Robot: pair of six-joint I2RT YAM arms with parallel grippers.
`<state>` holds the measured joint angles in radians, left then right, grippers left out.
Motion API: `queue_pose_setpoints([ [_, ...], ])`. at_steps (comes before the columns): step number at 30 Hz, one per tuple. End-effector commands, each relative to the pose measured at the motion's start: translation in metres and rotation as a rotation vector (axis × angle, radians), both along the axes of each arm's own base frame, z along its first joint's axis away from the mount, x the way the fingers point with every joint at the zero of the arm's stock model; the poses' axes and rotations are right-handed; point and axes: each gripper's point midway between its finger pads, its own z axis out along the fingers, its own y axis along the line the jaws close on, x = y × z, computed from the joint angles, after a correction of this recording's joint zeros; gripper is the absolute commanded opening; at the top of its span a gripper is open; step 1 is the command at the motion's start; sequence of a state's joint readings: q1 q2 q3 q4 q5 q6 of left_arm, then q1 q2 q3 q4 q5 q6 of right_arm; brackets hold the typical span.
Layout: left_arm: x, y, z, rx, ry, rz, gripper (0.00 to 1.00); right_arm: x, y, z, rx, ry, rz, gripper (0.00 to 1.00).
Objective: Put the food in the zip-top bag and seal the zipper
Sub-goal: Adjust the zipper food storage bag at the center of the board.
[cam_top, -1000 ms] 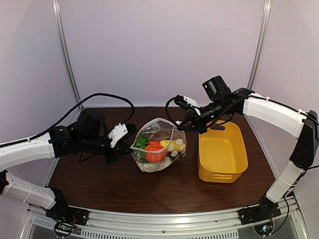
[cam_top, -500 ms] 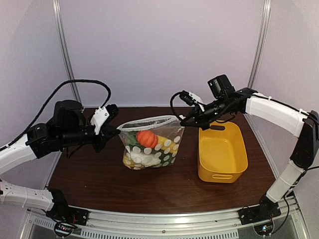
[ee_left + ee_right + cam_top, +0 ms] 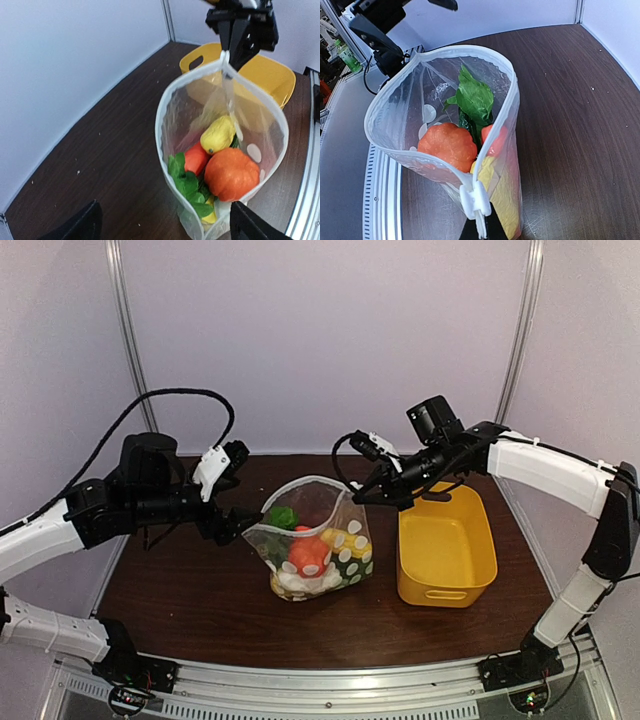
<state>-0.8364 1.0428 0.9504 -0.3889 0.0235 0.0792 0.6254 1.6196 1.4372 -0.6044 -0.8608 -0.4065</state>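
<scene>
The zip-top bag (image 3: 325, 545) stands on the table with its mouth gaping in a wide loop. Inside lies the food: an orange pumpkin (image 3: 231, 173), a yellow piece (image 3: 217, 134), a red piece (image 3: 196, 157) and green leaves (image 3: 187, 182). My right gripper (image 3: 362, 490) is shut on the zipper's white slider tab (image 3: 475, 199) at the bag's right end and holds that end up. The zipper (image 3: 512, 95) rims the open mouth. My left gripper (image 3: 240, 492) is open at the bag's left end, its fingers (image 3: 252, 226) apart on either side of the corner, gripping nothing.
A yellow plastic basket (image 3: 447, 550) stands empty just right of the bag, under the right arm. White walls close in the back and sides. Bare dark wood lies in front of the bag and to its left.
The left gripper has opened and let go of the bag's left end. The mouth, stretched flat between both grippers half a second ago, now sags open, and the bag has dropped and shifted right.
</scene>
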Motion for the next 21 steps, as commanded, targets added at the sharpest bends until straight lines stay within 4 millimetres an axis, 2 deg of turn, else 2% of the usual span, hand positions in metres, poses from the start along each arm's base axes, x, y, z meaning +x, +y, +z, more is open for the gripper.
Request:
queue_pose_setpoints([
  [1, -0.001, -0.036, 0.098, -0.265, -0.151, -0.137, 0.91, -0.009, 0.0, 0.01, 0.012, -0.021, 0.016, 0.0],
  [4, 0.012, -0.064, 0.102, -0.26, -0.122, -0.191, 0.91, -0.009, -0.003, 0.015, -0.001, -0.029, 0.005, 0.0],
  [5, 0.012, -0.073, 0.1, -0.259, -0.1, -0.219, 0.97, -0.009, -0.004, 0.017, -0.008, -0.035, 0.001, 0.0],
  [7, 0.011, -0.09, 0.092, -0.254, -0.079, -0.264, 0.98, -0.009, -0.008, 0.016, -0.037, -0.04, 0.006, 0.0],
  [10, 0.022, -0.104, 0.089, -0.257, -0.09, -0.24, 0.98, -0.013, -0.012, 0.012, -0.073, -0.037, 0.024, 0.0],
  [14, 0.04, -0.12, 0.083, -0.199, -0.088, -0.233, 0.98, -0.019, -0.012, 0.022, -0.04, -0.031, 0.034, 0.0],
  [16, 0.048, -0.131, 0.078, -0.186, -0.051, -0.23, 0.93, -0.02, -0.01, 0.029, -0.013, -0.023, 0.024, 0.0],
  [21, 0.031, -0.159, 0.071, -0.229, 0.072, -0.388, 0.71, -0.019, -0.011, 0.031, -0.017, -0.024, 0.007, 0.0],
])
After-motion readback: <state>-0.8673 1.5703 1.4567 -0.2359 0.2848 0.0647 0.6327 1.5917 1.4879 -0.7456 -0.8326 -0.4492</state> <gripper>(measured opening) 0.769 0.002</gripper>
